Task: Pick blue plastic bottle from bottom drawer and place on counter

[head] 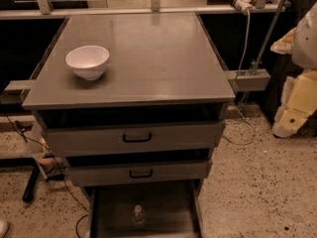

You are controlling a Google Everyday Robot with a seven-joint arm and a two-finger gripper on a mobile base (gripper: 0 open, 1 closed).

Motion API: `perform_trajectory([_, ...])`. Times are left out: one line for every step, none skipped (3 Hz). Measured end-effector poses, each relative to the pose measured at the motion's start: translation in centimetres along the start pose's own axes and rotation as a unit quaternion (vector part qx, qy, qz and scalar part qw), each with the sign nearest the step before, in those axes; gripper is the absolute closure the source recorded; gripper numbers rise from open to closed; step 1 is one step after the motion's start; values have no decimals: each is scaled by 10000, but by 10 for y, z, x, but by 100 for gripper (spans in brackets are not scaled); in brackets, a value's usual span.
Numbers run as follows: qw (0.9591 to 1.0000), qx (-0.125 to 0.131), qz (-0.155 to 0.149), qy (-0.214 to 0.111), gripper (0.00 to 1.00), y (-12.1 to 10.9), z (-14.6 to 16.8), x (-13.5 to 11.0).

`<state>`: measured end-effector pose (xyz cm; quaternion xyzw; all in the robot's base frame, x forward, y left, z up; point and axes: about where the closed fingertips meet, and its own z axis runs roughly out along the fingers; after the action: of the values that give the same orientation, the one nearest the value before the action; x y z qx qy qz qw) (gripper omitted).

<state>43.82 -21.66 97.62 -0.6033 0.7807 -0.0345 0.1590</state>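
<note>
The blue plastic bottle (138,215), small, clear, with a white cap, stands upright on the floor of the open bottom drawer (166,207), near its middle front. The grey counter (148,53) tops the cabinet above it. My gripper (289,125) hangs at the far right of the view, beside the cabinet and above the floor. It is well away from the bottle and nothing shows in it. The arm's white links (303,90) rise above it.
A white bowl (88,61) sits on the counter's left side. Two grey drawer fronts with black handles (136,138) (140,173) stick out slightly above the bottom drawer. A metal bracket and pole (252,76) stand at the counter's right. Cables (29,138) lie on the floor at left.
</note>
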Motion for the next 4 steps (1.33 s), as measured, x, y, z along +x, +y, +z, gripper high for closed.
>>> perform_trajectory([10000, -1, 0, -1, 0, 0, 0, 0])
perform_trajectory([9998, -140, -21, -152, 0, 11, 23, 2])
perform_trajectory([9983, -392, -38, -428, 0, 41, 73, -6])
perform_trajectory([9948, -849, -168, -536, 0, 80, 146, -15])
